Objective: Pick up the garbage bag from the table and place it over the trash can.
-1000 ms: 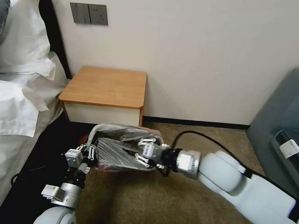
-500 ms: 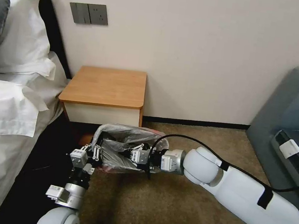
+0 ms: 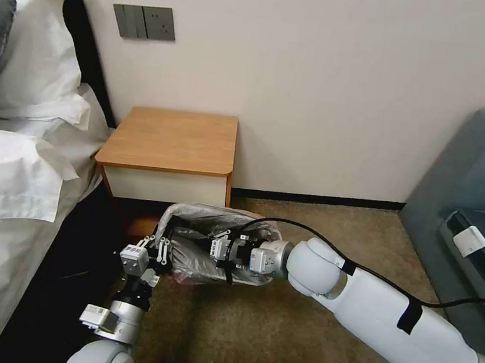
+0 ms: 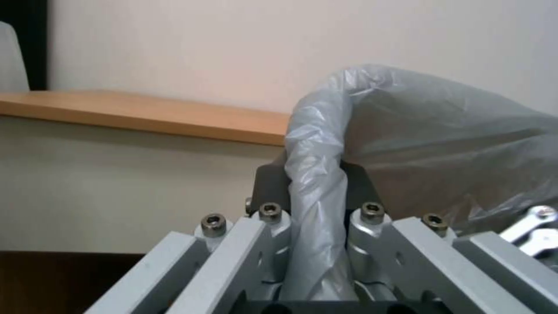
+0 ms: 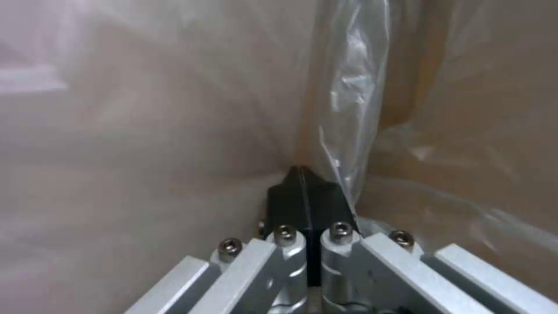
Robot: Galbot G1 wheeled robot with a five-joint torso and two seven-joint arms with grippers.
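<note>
Gripping a twisted fold of the garbage bag (image 4: 317, 192) between its pads, the left gripper (image 3: 159, 249) holds the bag's near-left edge low over the carpet (image 3: 270, 338), just in front of the table (image 3: 171, 140). The right gripper (image 3: 219, 248) reaches into the bag's mouth from the right; its black pads (image 5: 305, 198) are pressed together with a strip of plastic running beside them. The bag's grey film hangs stretched between both grippers, below the table's front edge.

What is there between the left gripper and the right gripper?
In the head view, the garbage bag spans the stretch between the left gripper and the right gripper. The left wrist view shows a bunched fold of it clamped between the left fingers.
</note>
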